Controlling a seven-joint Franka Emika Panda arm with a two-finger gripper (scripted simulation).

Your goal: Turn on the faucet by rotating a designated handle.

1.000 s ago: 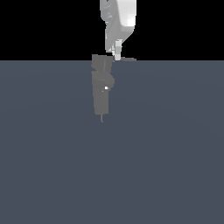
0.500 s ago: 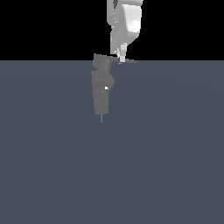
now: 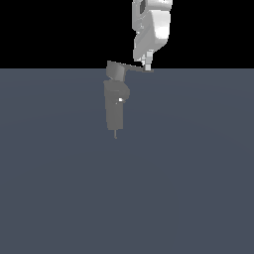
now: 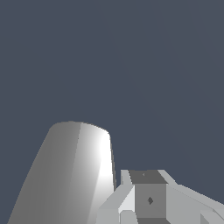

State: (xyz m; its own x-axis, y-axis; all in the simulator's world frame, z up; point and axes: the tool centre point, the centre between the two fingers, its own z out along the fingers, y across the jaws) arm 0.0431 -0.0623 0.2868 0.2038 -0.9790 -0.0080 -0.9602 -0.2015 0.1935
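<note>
Exterior view. The small matte grey faucet (image 3: 115, 106) stands upright on the slate-blue worktop (image 3: 188, 173). Its thin flat grey lever handle (image 3: 135, 67) now points toward the exterior view's right, having swung outward over the last second. The white robot hand (image 3: 147, 65) followed, resting at the lever's tip; whether clenched or released cannot be told. Rotation appears under way, not necessarily complete.

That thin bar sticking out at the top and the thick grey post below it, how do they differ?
The thin flat grey lever bar lies nearly level, reaching toward the exterior view's right; the thick upright grey column stands vertical. The bar is slim, the column blocky, with a white dot. The white tool sits at the bar's tip, away from the column. Both are matte grey.
</note>
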